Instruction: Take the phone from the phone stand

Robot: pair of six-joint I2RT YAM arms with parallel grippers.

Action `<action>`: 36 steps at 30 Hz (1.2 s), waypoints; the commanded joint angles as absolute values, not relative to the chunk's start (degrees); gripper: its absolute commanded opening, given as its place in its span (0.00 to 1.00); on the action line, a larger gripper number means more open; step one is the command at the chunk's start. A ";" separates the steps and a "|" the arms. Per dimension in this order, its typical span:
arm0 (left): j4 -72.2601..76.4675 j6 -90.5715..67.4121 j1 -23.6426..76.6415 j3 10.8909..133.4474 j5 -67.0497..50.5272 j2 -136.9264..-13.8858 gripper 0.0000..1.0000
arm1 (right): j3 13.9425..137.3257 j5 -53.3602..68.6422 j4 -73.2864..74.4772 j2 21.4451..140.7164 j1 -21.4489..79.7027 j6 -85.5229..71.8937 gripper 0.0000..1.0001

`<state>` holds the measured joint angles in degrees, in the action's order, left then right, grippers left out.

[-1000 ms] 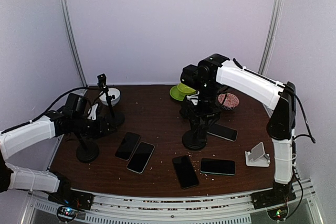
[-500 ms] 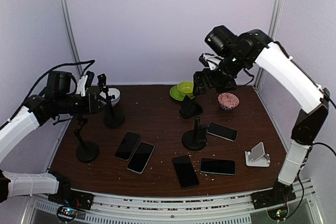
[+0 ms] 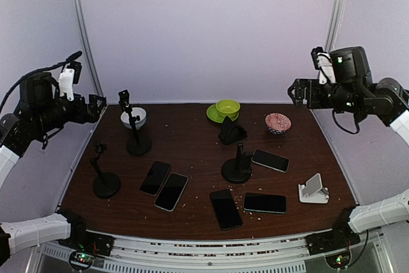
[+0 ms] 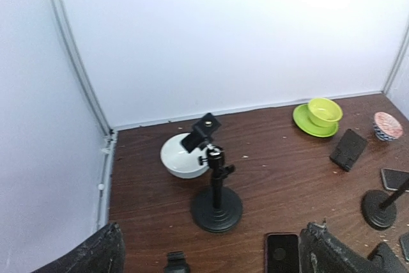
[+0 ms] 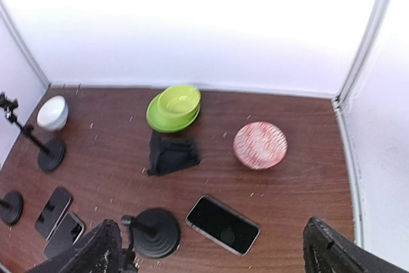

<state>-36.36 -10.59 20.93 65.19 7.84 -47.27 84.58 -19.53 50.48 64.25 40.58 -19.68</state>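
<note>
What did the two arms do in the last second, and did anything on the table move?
Both arms lifted away from the stands and swung up and outward: the left gripper to the left, the right gripper to the right. Both opened wide and hold nothing. The five phones and the stands stayed put.

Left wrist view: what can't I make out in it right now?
Near stand: only its top shows, the bottom edge cuts the rest.
Phone: lower part cut off by the bottom edge.
Middle stand: its top runs past the right edge.
Bottom edge: partly hidden behind the fingers.
</note>
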 commanded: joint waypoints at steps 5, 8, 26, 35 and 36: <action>-38.58 -4.19 20.56 59.65 41.48 -39.06 0.98 | 73.93 -31.76 37.59 51.72 37.45 -12.57 0.99; -35.81 -1.00 20.41 54.17 46.58 -36.03 0.98 | 69.16 -32.08 36.19 48.92 33.83 -11.61 1.00; -0.43 -0.30 -5.67 29.00 20.81 -44.71 0.98 | 48.33 -12.74 18.40 57.34 3.13 -8.57 0.99; 25.79 -4.47 -7.87 20.05 14.42 -57.88 0.98 | 47.34 -11.51 9.84 65.20 3.08 -6.83 1.00; 28.47 -4.66 -7.88 19.37 14.56 -59.42 0.98 | 47.28 -11.13 9.15 66.03 3.08 -5.86 1.00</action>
<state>9.47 -2.31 -7.38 21.71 17.96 -55.40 47.05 -12.56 14.06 62.63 3.44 -8.10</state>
